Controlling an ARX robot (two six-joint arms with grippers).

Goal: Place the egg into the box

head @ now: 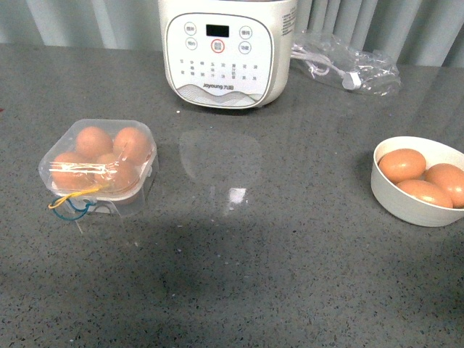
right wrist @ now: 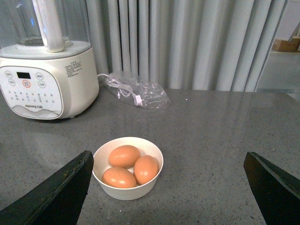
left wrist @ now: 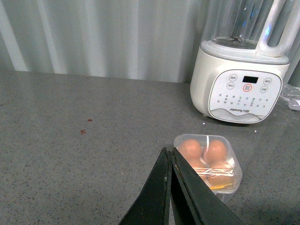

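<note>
The box (head: 98, 163) stands at the table's left, a clear plastic case with yellow and blue bands at its front. Its lid is down over several orange-brown eggs (head: 93, 141). At the right, a round white bowl (head: 384, 190) holds three more eggs (head: 402, 164). Neither gripper shows in the front view. In the left wrist view my left gripper (left wrist: 168, 151) is shut and empty, its tips just short of the box (left wrist: 229, 185). In the right wrist view my right gripper (right wrist: 168, 154) is wide open, with the bowl (right wrist: 126, 191) and its eggs (right wrist: 124, 156) near one finger (right wrist: 61, 187).
A white Joyoung blender (head: 226, 51) stands at the back centre. To its right lies a clear plastic bag with a white cable (head: 348, 69). A grey curtain hangs behind the table. Small red specks (left wrist: 83, 131) mark the tabletop far left.
</note>
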